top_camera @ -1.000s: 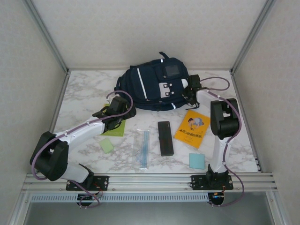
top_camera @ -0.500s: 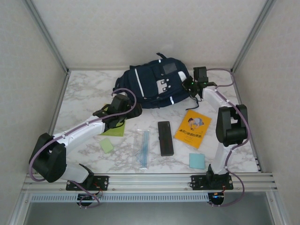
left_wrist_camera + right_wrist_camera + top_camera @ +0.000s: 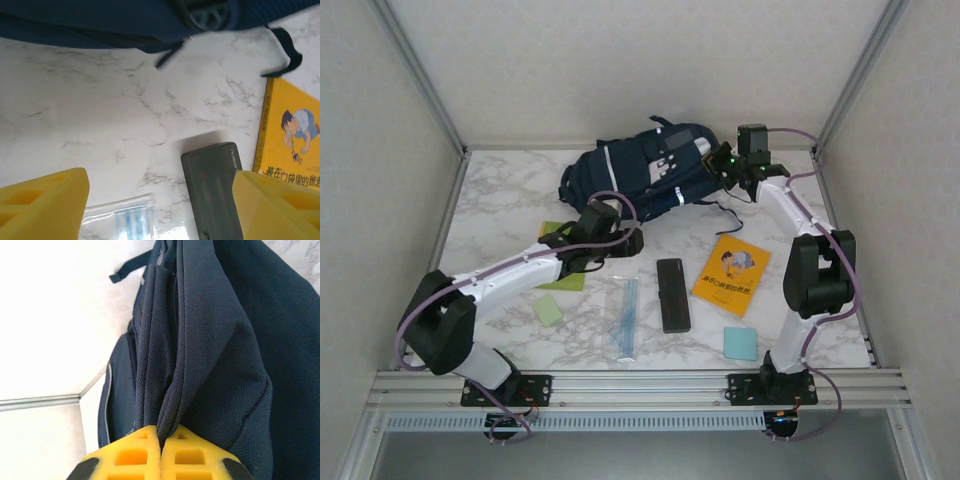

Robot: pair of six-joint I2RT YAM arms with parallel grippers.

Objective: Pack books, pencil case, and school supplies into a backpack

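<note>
1. The right tool (image 3: 161,442) is clamped on a fold of the navy backpack (image 3: 638,175), which sits at the back of the worktop (image 3: 500,200).
2. The left tool (image 3: 160,202) hangs with its fingers apart, gripping nothing, above the black pencil case (image 3: 212,192) and the clear ruler (image 3: 127,220).
3. The orange-yellow book (image 3: 731,275) lies just right of the pencil case.

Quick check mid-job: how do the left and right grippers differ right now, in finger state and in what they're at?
The left gripper has its fingers wide apart with nothing between them; the right gripper has its fingers pressed together, pinching a fold of the backpack. The left gripper hangs over the table near the pencil case; the right gripper is against the backpack fabric. Both have yellow fingers.
</note>
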